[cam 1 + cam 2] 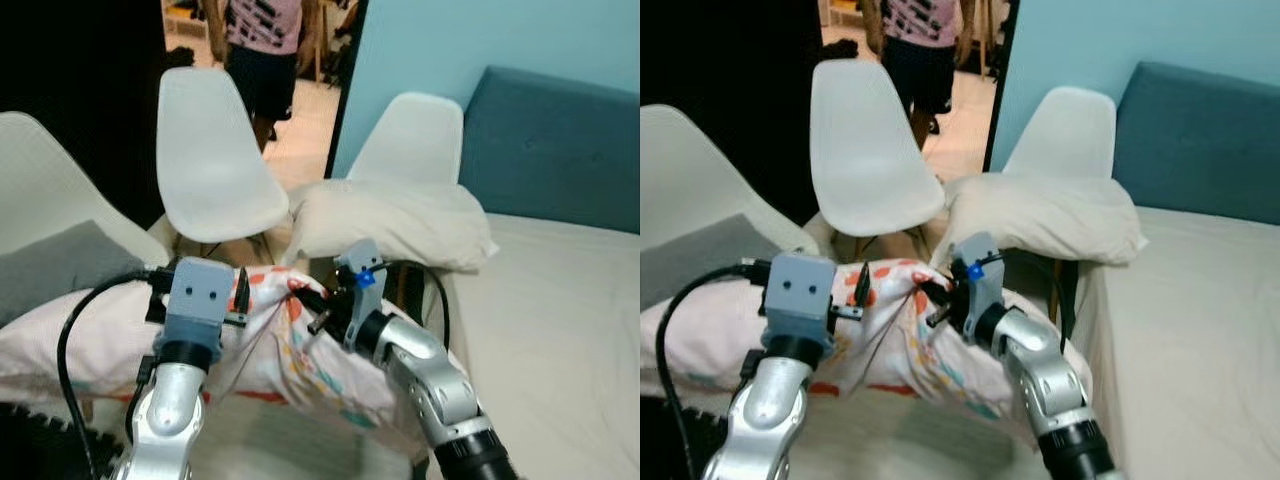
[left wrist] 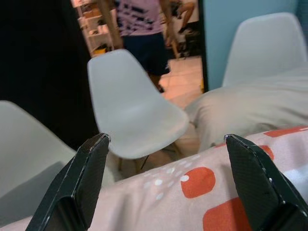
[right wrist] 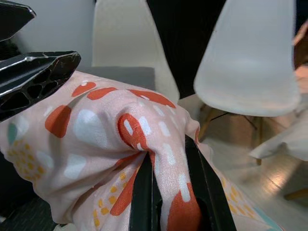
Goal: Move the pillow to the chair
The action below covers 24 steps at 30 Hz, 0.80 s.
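My right fingers pinch only a fold of the patterned pillow while my left fingers stand spread just above it, so the cloth may slip free short of the chair beyond them.

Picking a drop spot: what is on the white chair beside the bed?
A plain cream pillow lies across the white plastic chair and hides its seat. The right gripper pinches the orange-patterned pillow.

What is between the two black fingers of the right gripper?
A bunched fold of the patterned pillow, pinched between the right gripper fingers, as the right wrist view shows.
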Available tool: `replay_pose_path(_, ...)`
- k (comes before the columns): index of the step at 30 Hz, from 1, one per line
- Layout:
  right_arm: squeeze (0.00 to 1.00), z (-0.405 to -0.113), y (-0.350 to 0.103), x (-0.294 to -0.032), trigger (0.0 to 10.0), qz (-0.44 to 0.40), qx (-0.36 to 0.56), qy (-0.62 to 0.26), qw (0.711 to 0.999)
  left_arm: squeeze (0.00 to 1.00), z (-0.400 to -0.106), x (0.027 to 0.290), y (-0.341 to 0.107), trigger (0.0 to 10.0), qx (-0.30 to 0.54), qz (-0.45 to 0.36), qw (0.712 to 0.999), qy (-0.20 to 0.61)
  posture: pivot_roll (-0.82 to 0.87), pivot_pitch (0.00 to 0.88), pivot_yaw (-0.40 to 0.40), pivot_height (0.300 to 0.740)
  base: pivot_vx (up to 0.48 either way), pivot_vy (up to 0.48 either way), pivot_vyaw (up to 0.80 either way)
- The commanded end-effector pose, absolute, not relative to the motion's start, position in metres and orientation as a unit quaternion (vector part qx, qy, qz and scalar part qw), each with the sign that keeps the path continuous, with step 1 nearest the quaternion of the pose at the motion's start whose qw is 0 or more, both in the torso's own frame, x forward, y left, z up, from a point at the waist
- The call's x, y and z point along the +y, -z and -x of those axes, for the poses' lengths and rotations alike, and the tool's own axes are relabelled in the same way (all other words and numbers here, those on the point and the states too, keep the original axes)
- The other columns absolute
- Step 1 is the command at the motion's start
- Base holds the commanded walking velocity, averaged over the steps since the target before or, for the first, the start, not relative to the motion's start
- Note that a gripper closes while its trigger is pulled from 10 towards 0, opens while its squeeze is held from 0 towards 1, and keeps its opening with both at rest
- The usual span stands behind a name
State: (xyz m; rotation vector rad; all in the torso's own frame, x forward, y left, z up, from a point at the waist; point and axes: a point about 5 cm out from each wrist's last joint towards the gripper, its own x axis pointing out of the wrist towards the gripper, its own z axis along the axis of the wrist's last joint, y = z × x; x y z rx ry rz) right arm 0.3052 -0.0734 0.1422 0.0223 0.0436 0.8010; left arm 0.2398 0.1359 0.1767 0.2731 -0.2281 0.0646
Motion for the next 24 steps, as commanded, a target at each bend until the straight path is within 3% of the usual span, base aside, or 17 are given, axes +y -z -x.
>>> replay_pose_path(1,0.00,-0.309,-0.159,-0.079,10.0,-0.020,-0.016,-0.380,0.925,0.00,-0.239,0.133,-0.178,10.0,-0.117,-0.132,0.984,-0.023,0.12,0.000,-0.125,0.728,0.442,0.000,0.00)
replay_pose_path(11,0.00,-0.308,-0.165,-0.076,10.0,-0.037,-0.031,-0.392,0.919,0.00,-0.240,0.135,-0.181,10.0,-0.119,-0.131,0.984,-0.024,0.12,0.000,-0.118,0.728,0.453,0.000,0.00)
replay_pose_path(21,0.00,-0.312,-0.180,-0.067,10.0,-0.066,-0.053,-0.407,0.910,0.00,-0.241,0.138,-0.186,10.0,-0.125,-0.132,0.983,-0.028,0.13,0.000,-0.116,0.728,0.453,0.000,0.74)
replay_pose_path(24,0.00,-0.313,-0.185,-0.064,10.0,-0.076,-0.061,-0.408,0.908,0.00,-0.242,0.138,-0.187,10.0,-0.126,-0.132,0.983,-0.028,0.13,0.000,-0.116,0.728,0.451,0.000,0.00)
